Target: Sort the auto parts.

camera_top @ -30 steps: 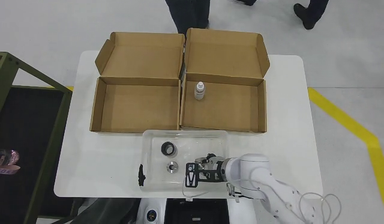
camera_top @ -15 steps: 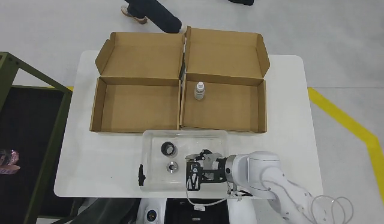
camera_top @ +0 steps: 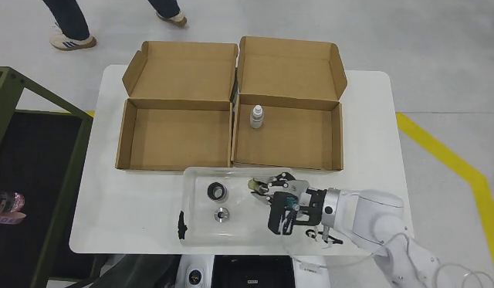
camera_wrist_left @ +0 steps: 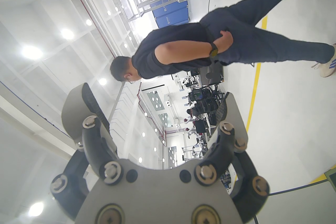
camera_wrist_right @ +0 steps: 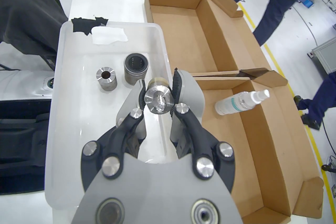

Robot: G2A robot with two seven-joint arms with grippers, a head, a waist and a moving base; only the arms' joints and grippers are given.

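My right gripper [camera_wrist_right: 159, 84] is shut on a round silver metal part [camera_wrist_right: 158, 101] and holds it above the clear plastic bin [camera_wrist_right: 56, 72], near the bin's edge that faces the cardboard boxes. In the top view this gripper [camera_top: 261, 188] carries the part [camera_top: 253, 185] over the bin [camera_top: 193, 176]. A dark linear bearing [camera_wrist_right: 136, 68] and a silver bushing [camera_wrist_right: 105, 77] stand on the bin floor. My left gripper [camera_wrist_left: 157, 107] is open with nothing in it and points roughly level across the hall.
Two open cardboard boxes sit behind the bin: the left box [camera_top: 177, 137] holds nothing, and the right box [camera_top: 309, 137] holds a white spray bottle [camera_top: 257, 116]. Black tape [camera_wrist_right: 86, 24] marks one bin corner. A green rack [camera_top: 31, 133] stands left of the table.
The right gripper has risen from the bin's front edge with the silver part in it. People behind the table walked to the left.
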